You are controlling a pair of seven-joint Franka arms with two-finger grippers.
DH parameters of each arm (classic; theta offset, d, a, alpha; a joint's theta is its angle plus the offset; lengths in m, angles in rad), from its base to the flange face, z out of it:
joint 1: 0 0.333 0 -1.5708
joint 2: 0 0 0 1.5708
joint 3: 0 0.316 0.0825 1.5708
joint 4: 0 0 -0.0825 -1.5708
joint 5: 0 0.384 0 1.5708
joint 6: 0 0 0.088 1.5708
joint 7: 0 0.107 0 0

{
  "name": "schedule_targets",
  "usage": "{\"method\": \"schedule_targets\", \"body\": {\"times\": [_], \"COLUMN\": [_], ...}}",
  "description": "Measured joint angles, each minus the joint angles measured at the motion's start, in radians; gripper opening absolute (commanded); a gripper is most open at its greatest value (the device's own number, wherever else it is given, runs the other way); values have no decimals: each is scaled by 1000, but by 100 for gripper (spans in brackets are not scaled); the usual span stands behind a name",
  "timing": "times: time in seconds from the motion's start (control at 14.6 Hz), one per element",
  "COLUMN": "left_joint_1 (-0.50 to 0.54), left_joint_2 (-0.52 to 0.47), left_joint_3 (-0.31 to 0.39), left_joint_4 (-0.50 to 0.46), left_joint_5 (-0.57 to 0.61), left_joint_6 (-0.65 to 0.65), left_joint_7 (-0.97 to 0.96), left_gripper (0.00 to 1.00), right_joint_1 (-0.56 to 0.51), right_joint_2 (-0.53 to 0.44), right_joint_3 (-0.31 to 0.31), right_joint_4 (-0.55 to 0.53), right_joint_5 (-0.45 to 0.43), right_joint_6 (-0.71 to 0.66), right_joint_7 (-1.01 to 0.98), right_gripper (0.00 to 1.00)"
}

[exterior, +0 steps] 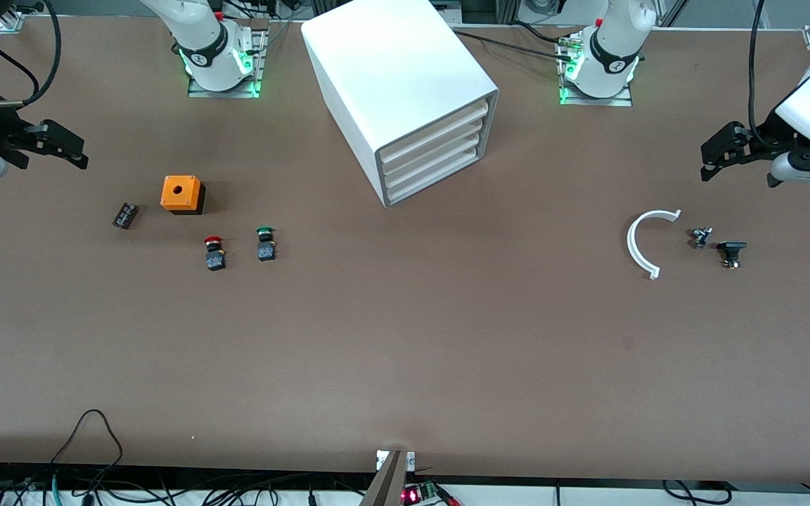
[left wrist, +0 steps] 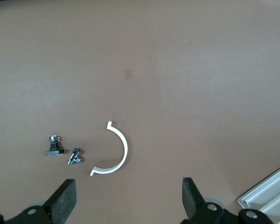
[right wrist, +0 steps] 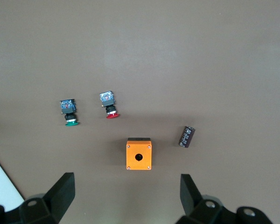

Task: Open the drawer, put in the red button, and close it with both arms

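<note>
The red button (exterior: 214,252) lies on the brown table toward the right arm's end, beside a like switch with a green cap (exterior: 265,243); it also shows in the right wrist view (right wrist: 108,103). The white drawer cabinet (exterior: 405,91) stands at the table's middle near the arm bases, all its drawers (exterior: 440,156) shut. My right gripper (exterior: 67,149) is open and empty, raised at the right arm's end of the table. My left gripper (exterior: 716,154) is open and empty, raised at the left arm's end. Both arms wait.
An orange box with a round hole (exterior: 181,194) and a small dark cylinder (exterior: 124,215) lie near the red button. A white curved piece (exterior: 643,242) and two small metal-and-black parts (exterior: 717,245) lie toward the left arm's end.
</note>
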Motion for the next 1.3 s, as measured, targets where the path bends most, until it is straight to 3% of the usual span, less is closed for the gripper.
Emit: {"method": "schedule_targets", "body": {"times": [0.48,0.89,1.3], "left_joint_1": [0,-5,-9], "left_joint_2": [1,1,9], "left_joint_3": [1,-2,-3], "left_joint_4": [0,0,3], "left_joint_5": [0,0,0], "left_joint_6": [0,0,0], "left_joint_7": [0,0,0], "left_gripper": [100,100,100], "right_joint_1": [-2,-5,0], "right_joint_2": [3,3,41], "right_joint_3": [-10,-61,-56], "right_joint_4": [4,6,1], "right_joint_5": [-1,-2,0], "right_joint_6": [-2,-32,-60], "right_joint_7": [0,-10,-10], "right_gripper": [100,100,100]}}
